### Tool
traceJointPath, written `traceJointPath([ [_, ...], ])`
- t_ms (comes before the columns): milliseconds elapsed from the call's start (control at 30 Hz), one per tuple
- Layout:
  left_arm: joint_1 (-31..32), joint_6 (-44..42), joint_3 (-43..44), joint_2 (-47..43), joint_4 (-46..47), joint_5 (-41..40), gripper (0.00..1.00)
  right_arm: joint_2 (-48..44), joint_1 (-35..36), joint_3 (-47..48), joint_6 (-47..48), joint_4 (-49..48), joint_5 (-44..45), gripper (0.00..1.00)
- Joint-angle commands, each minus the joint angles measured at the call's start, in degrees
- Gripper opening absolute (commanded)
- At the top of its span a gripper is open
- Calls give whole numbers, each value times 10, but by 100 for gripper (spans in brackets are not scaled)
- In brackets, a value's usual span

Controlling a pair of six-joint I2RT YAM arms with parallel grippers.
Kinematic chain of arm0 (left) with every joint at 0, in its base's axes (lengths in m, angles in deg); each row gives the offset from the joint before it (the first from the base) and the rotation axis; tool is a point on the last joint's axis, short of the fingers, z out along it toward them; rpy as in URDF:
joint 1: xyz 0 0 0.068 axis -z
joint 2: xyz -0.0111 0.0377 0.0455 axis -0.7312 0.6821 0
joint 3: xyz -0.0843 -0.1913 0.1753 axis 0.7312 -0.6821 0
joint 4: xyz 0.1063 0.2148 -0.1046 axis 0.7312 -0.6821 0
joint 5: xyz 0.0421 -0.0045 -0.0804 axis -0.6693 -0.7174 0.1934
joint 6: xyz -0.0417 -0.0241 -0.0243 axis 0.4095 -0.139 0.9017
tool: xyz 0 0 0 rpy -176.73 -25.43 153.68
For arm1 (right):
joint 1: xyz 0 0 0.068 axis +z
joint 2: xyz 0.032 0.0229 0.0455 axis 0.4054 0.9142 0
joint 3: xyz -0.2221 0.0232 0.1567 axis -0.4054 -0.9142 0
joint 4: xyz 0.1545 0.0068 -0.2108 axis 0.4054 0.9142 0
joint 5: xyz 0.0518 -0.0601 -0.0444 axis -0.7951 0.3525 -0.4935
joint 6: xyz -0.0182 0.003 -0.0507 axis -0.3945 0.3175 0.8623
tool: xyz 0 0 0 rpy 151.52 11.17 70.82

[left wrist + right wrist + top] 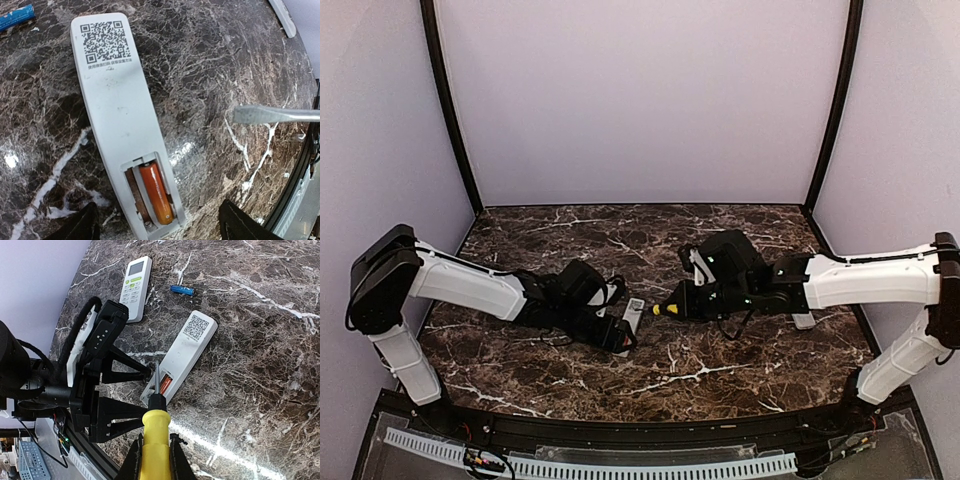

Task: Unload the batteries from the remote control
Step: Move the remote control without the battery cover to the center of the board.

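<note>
Detail is scarce from overhead: a white remote point(633, 318) lies between the two arms. The left wrist view shows it face-down with its compartment open and one orange battery point(156, 192) seated there, long axis along the remote's, pointing toward the QR-code end. The left gripper point(160, 222) stands apart on either side of the compartment end, touching nothing. A blue battery point(16, 16) lies loose beyond the QR end, roughly crosswise. The right wrist view shows a second remote point(134, 287), face-up, and the right gripper point(156, 465) clamped on a yellow-handled screwdriver point(156, 430).
</note>
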Motion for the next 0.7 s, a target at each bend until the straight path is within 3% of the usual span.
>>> traceJointPath([
  [0,21,-15,25,19,-60,-60,82,-14,1,-10,-2,-11,11,0],
  [267,50,-39,52,37,-120,-158,82,-20,0,-15,-4,-13,16,0],
  [667,53,-46,48,14,-178,-249,68,-19,-1,-18,-5,-16,18,0],
])
